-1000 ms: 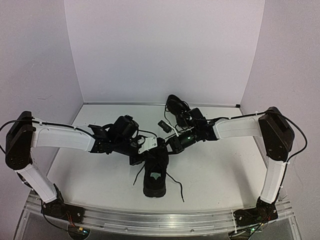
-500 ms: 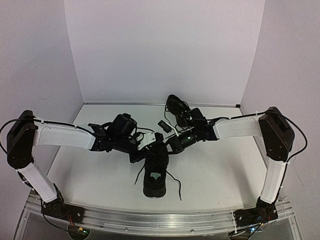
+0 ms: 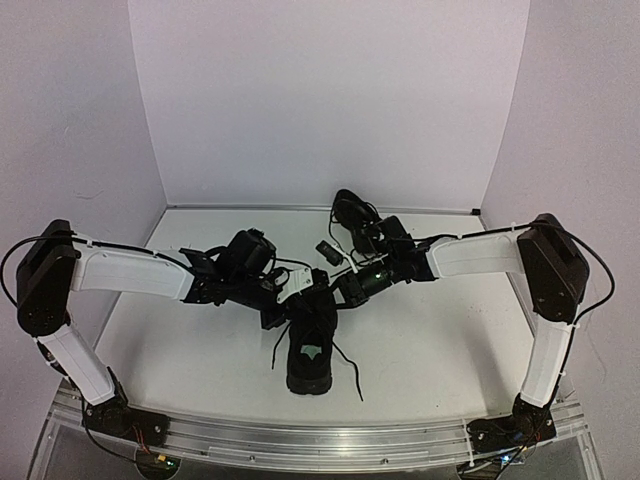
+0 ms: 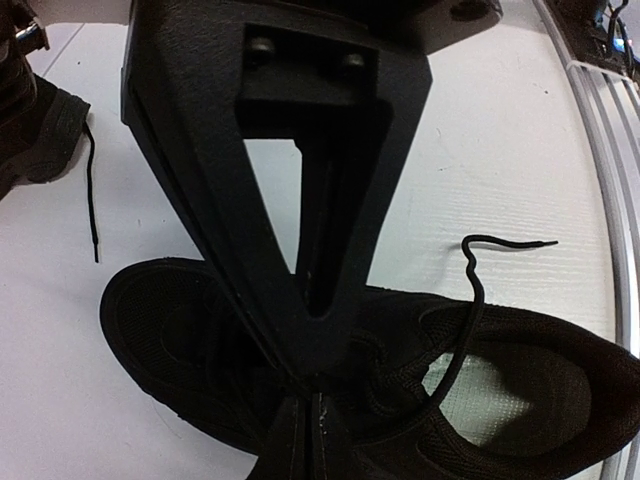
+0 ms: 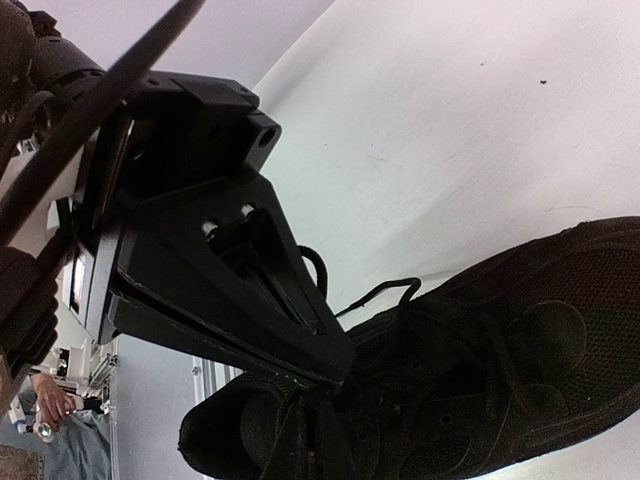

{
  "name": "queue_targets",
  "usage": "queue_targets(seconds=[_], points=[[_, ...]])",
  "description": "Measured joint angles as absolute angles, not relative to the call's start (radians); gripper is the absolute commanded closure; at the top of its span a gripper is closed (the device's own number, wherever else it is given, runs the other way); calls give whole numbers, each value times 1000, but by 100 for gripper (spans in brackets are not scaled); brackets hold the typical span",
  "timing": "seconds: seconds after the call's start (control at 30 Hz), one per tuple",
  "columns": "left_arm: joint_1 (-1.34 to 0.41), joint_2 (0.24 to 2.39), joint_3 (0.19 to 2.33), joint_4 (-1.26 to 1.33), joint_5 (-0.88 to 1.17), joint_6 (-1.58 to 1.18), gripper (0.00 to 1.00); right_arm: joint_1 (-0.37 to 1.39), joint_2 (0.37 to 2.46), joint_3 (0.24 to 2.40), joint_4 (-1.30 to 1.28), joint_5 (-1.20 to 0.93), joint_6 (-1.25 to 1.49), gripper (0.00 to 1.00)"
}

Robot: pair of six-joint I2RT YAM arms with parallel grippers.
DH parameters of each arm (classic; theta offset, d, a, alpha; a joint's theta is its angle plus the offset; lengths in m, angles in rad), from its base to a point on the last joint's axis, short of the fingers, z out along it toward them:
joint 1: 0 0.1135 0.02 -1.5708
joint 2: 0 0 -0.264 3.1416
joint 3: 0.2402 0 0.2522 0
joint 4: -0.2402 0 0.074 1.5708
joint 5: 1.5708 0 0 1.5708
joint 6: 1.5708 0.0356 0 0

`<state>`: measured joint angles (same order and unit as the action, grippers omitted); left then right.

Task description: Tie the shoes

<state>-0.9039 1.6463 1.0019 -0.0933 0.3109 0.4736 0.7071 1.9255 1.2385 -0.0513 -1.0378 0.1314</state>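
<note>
One black shoe (image 3: pixel 310 350) lies mid-table, toe towards the back, and fills both wrist views (image 4: pixel 520 400) (image 5: pixel 500 350). The second shoe (image 3: pixel 350 212) lies at the back and shows in a corner of the left wrist view (image 4: pixel 30 120). My left gripper (image 3: pixel 300 297) (image 4: pixel 312 395) is shut at the near shoe's lacing, pinching a thin lace strand. My right gripper (image 3: pixel 337 290) (image 5: pixel 335 385) meets it from the right, shut on the laces by the tongue. A loose lace (image 4: pixel 470 300) curls off the tongue. Two lace ends (image 3: pixel 276 352) (image 3: pixel 352 378) trail on the table.
A small black camera on my right arm sits above the white table (image 3: pixel 450 340) behind the grippers. White walls close the back and both sides. A metal rail (image 3: pixel 330 440) runs along the near edge.
My left gripper has closed at the shoe's lacing and edged right towards the right gripper. The left lace end has shifted a little. The right arm has held still.
</note>
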Motion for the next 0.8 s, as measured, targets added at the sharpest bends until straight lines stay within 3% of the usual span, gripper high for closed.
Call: queue_targets(seconds=[0.17,0.8], points=[[-904,1646,1002,-93,317,472,100,706,1925,1238,-47,-1040,133,71],[-905,1646,1033,-132,319,525,100,706,1926,1264,-76,-1037,132,73]])
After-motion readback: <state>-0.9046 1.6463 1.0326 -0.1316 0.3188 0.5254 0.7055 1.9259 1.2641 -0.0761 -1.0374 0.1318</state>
